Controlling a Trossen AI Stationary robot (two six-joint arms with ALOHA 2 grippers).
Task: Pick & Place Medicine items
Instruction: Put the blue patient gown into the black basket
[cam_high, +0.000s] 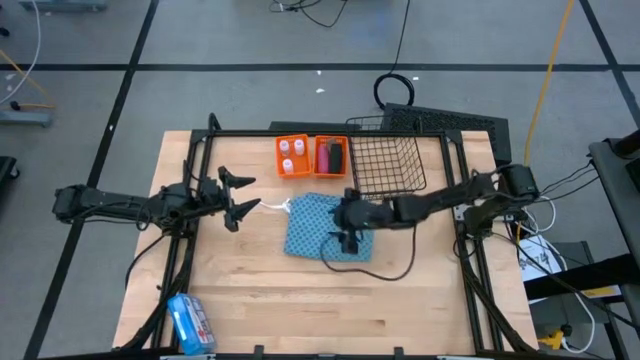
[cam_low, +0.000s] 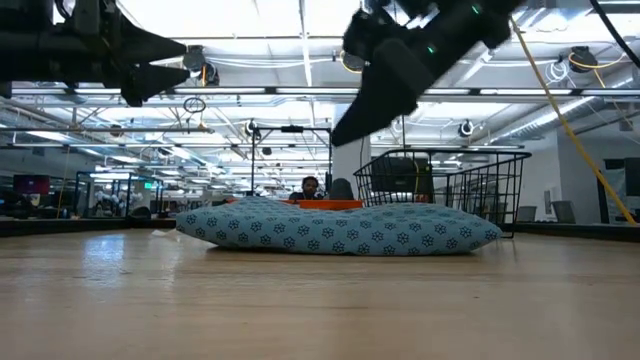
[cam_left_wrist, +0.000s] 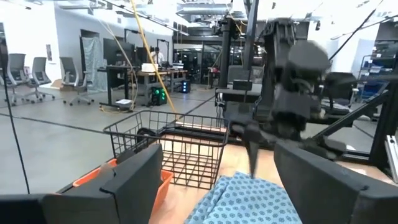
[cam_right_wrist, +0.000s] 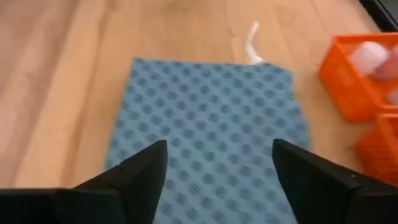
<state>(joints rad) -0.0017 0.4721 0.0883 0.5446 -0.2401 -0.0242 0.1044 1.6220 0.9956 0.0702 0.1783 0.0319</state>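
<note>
Hovering over the blue patterned cloth (cam_high: 328, 228) mid-table (cam_high: 300, 300), the right end effector (cam_high: 349, 238) has its fingers spread and empty. The left end effector (cam_high: 243, 195), also spread and empty, hangs beside the cloth. Farther back, white bottles (cam_high: 291, 155) and a pink tube (cam_high: 324, 158) sit in orange bins (cam_high: 311, 157), next to a wire basket (cam_high: 387, 160).

High view straight down over the whole desk (cam_high: 300, 300), low view level at desk height, right wrist view close, left wrist view out into the room, all sharing the blue patterned cloth (cam_high: 318, 228).
</note>
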